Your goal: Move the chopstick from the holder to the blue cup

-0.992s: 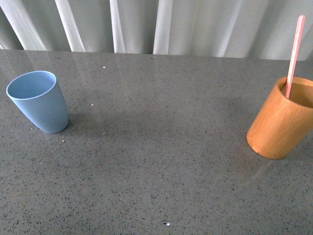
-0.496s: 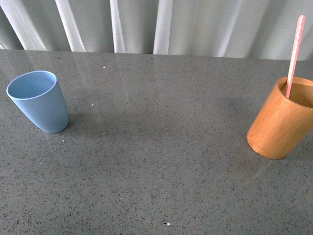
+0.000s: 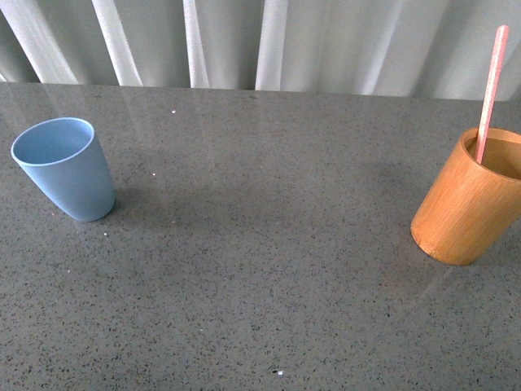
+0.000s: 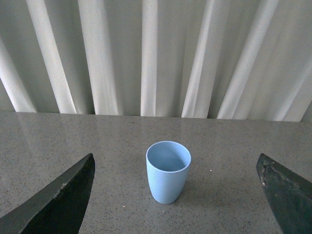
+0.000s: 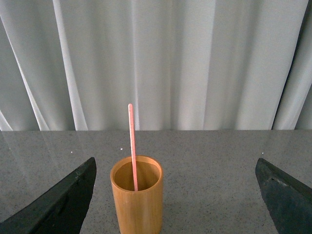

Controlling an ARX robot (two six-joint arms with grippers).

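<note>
The light blue cup (image 3: pixel 65 169) stands empty at the left of the grey table; it also shows in the left wrist view (image 4: pixel 167 171). The orange-brown wooden holder (image 3: pixel 468 198) stands at the right, with the salmon-pink chopstick (image 3: pixel 490 90) upright in it and sticking out well above the rim. In the right wrist view the holder (image 5: pixel 137 202) and chopstick (image 5: pixel 131 141) are ahead of the gripper. My left gripper (image 4: pixel 178 195) is open and empty, short of the blue cup. My right gripper (image 5: pixel 175 195) is open and empty, short of the holder. Neither arm shows in the front view.
The speckled grey table (image 3: pixel 269 269) runs between the two cups. White pleated curtains (image 3: pixel 269 41) hang along the table's far edge.
</note>
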